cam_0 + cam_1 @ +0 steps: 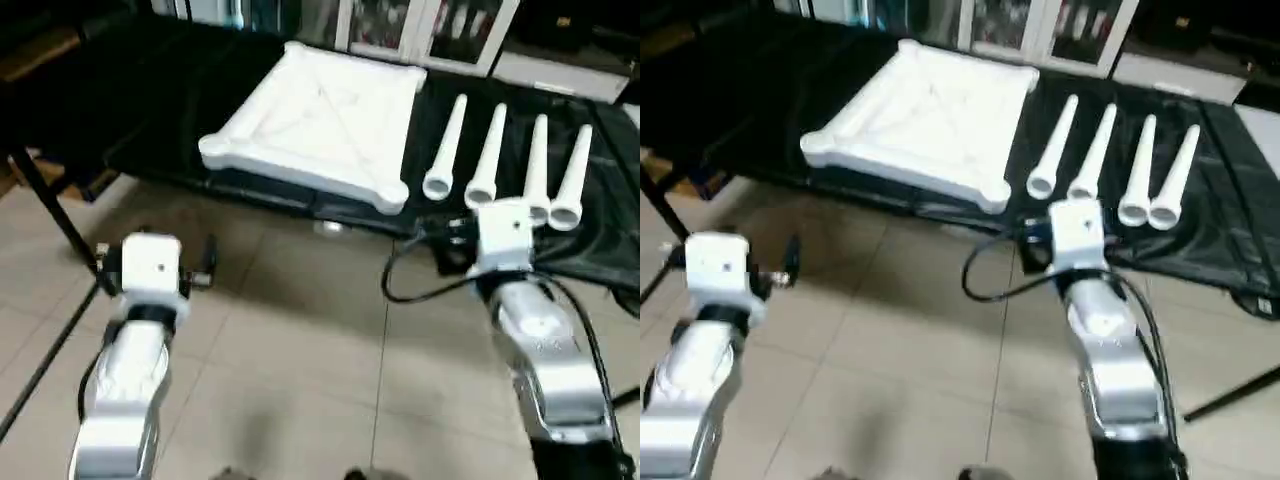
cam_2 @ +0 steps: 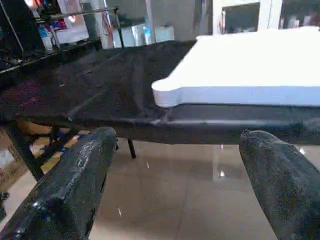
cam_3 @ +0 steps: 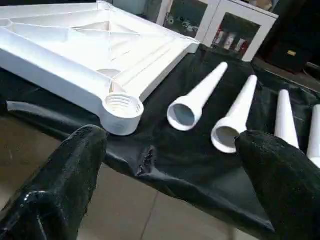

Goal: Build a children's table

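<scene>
The white tabletop (image 1: 320,125) lies ribbed side up on the black-covered surface (image 1: 180,110), a round socket at each corner. Just beside it on the right, four white tapered legs (image 1: 500,160) lie side by side, wide open ends toward the robot. Both silver forearms reach forward over the tiled floor (image 1: 300,350); the right arm's white wrist (image 1: 508,235) overlaps the legs' near ends.

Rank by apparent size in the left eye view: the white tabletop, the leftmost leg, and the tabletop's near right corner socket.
1. The tabletop, by far the largest.
2. The leftmost leg, long and thin.
3. The corner socket, the smallest, a small rounded end.

All three lie at a similar depth on the black-covered work table, so nearness hardly affects the order.
</scene>
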`<state>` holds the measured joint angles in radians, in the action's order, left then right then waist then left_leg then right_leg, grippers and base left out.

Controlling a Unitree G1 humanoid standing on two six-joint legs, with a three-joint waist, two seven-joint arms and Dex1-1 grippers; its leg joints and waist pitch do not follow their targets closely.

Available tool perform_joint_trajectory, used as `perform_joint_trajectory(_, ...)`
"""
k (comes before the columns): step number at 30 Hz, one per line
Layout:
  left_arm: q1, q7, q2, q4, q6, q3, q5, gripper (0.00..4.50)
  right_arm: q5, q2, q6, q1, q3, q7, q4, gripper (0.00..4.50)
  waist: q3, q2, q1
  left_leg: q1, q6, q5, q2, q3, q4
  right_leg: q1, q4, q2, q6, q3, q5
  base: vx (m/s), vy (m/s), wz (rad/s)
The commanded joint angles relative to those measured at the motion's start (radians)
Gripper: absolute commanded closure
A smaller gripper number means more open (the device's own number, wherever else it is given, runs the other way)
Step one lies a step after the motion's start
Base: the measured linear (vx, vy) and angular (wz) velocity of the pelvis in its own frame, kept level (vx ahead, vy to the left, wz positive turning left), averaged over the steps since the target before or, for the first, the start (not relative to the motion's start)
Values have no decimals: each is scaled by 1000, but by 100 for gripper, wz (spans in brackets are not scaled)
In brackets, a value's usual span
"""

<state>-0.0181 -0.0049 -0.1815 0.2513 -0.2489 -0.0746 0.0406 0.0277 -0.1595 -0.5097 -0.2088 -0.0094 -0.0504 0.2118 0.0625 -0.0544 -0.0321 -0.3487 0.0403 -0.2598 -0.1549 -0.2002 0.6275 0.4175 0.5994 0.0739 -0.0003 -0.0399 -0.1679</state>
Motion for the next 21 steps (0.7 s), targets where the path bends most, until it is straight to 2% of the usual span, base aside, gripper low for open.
perform_joint_trajectory(1,-27,10,30,0,-52,-17,-43,9,-17,37,6,-29,-36,32,-44,0,-60,8,2,9,-20,10,-67,31,-87,-46,-39,63,-204,51,-18,0,0,0)
perform_joint_trajectory(2,-37,13,33,-5,-58,-11,-37,9,-17,45,14,-39,-32,34,-59,0,-60,17,1,9,-19,8,-66,34,-88,-47,-38,64,-213,50,-22,0,0,0)
perform_joint_trajectory(3,-41,13,39,-6,-63,-5,-35,9,-15,48,21,-44,-28,38,-66,0,-59,15,1,19,-7,-67,-68,32,-92,-47,-44,61,-213,46,-90,0,0,0)
perform_joint_trajectory(4,-43,13,46,-6,-67,-3,-38,9,-19,51,29,-48,-26,37,-66,0,-57,14,1,24,2,-129,-70,33,-98,-48,-49,61,-208,44,-147,0,0,0)
perform_joint_trajectory(5,-44,14,48,-7,-69,-2,-39,9,-21,52,30,-50,-26,37,-65,0,-52,20,5,34,24,-252,-70,34,-108,-49,-60,59,-194,39,-259,0,0,0)
perform_joint_trajectory(6,-45,14,51,-8,-72,-2,-42,9,-24,54,31,-52,-25,36,-65,0,-50,21,7,39,29,-306,-70,36,-112,-49,-64,58,-188,36,-309,0,0,0)
perform_joint_trajectory(7,-44,17,55,-8,-83,-3,-44,9,-16,48,36,-54,-16,37,-61,0,-43,26,11,64,27,-435,-67,36,-121,-46,-81,51,-179,25,-422,0,0,0)
perform_joint_trajectory(8,-42,17,57,-8,-92,-5,-47,9,-2,39,45,-55,-4,36,-62,0,-38,23,17,74,18,-492,-64,37,-127,-48,-89,45,-177,17,-475,0,0,0)
perform_joint_trajectory(9,-41,15,57,-7,-101,-7,-50,9,10,31,51,-55,7,36,-63,0,-37,22,17,75,12,-492,-61,34,-125,-51,-94,48,-178,19,-482,0,0,0)
perform_joint_trajectory(12,-42,13,53,-4,-108,-10,-46,9,22,28,66,-59,14,31,-68,0,-44,19,12,71,-13,-415,-54,27,-124,-75,-97,57,-195,31,-459,21,-6,0)
perform_joint_trajectory(13,-44,12,50,-3,-110,-11,-44,9,25,28,72,-63,14,32,-71,0,-57,19,7,66,-38,-304,-48,21,-121,-95,-81,56,-244,36,-326,69,-15,1)
perform_joint_trajectory(14,-44,12,50,-3,-110,-11,-44,9,25,28,72,-63,14,32,-71,0,-61,17,5,60,-49,-262,-45,19,-118,-104,-75,55,-264,38,-275,69,-15,1)
perform_joint_trajectory(15,-44,12,50,-3,-110,-11,-44,9,25,28,72,-63,14,32,-71,0,-64,17,2,51,-71,-195,-39,17,-113,-116,-67,55,-299,41,-203,67,-9,1)
perform_joint_trajectory(16,-51,14,46,-4,-114,-14,-37,9,36,33,96,-70,11,48,-83,0,-66,15,0,51,-83,-167,-37,15,-109,-120,-64,56,-314,42,-172,73,-1,2)
perform_joint_trajectory(17,-62,15,40,-6,-125,-22,-37,9,62,35,138,-83,11,81,-113,0,-69,15,-2,50,-104,-116,-34,14,-104,-126,-55,53,-349,42,-113,73,-1,2)
perform_joint_trajectory(18,-66,16,38,-7,-128,-25,-38,9,72,39,139,-87,7,105,-120,0,-71,18,-3,53,-121,-73,-30,13,-102,-128,-46,49,-374,39,-67,82,10,3)
perform_joint_trajectory(20,-68,17,38,-6,-130,-27,-39,9,46,48,122,-89,-8,98,-122,0,-73,18,-4,64,-150,-22,-27,13,-100,-130,-33,40,-391,35,-2,87,17,4)
perform_joint_trajectory(21,-72,18,36,-8,-132,-29,-38,9,11,62,104,-89,-29,87,-122,0,-76,17,-3,61,-174,8,-23,14,-95,-138,-27,38,-391,36,31,73,21,2)
